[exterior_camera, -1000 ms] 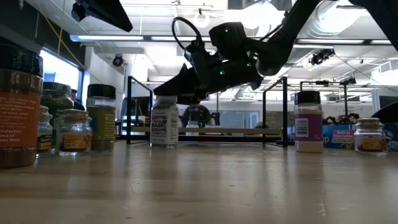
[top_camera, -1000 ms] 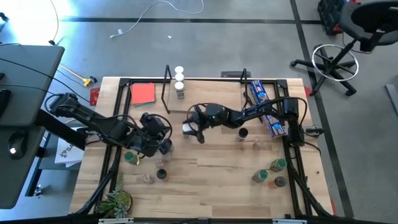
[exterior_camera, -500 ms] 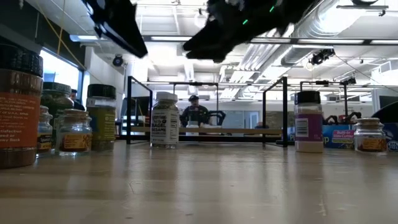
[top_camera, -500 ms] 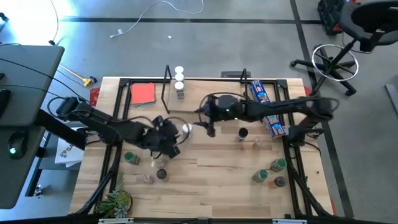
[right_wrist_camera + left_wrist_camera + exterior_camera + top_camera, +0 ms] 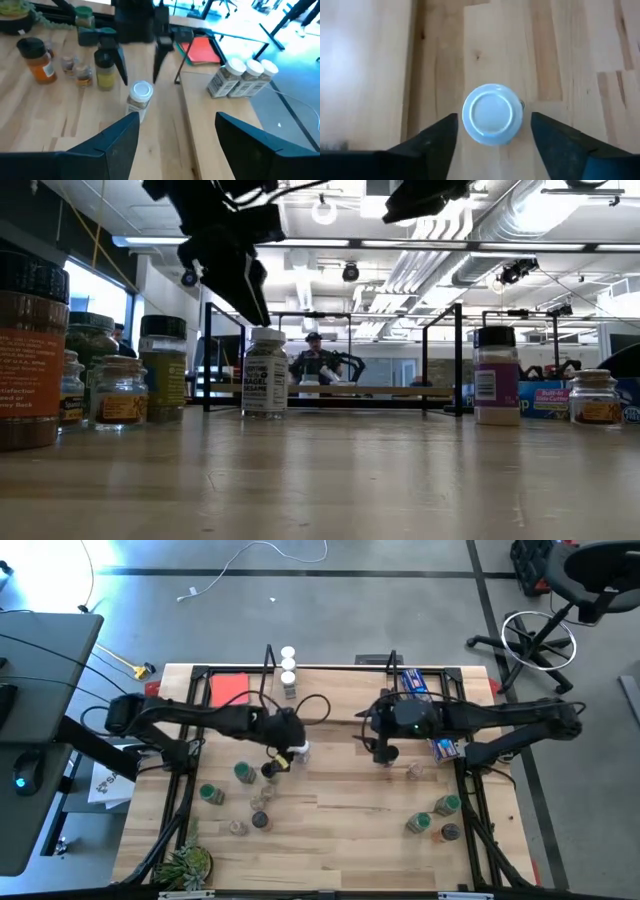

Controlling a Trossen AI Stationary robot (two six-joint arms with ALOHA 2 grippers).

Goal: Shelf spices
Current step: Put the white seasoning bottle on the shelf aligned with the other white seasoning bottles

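White-lidded, the upright spice jar (image 5: 492,114) stands mid-worktop just before the shelf (image 5: 330,690), straight below the left gripper (image 5: 492,142), its fingers spread wide and empty either side of it.

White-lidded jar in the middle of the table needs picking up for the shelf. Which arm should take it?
Left. The left gripper hangs right above the white-lidded jar, fingers open on either side of its lid, so it likely only needs to descend and close. The right gripper is open too, but off to the jar's side.
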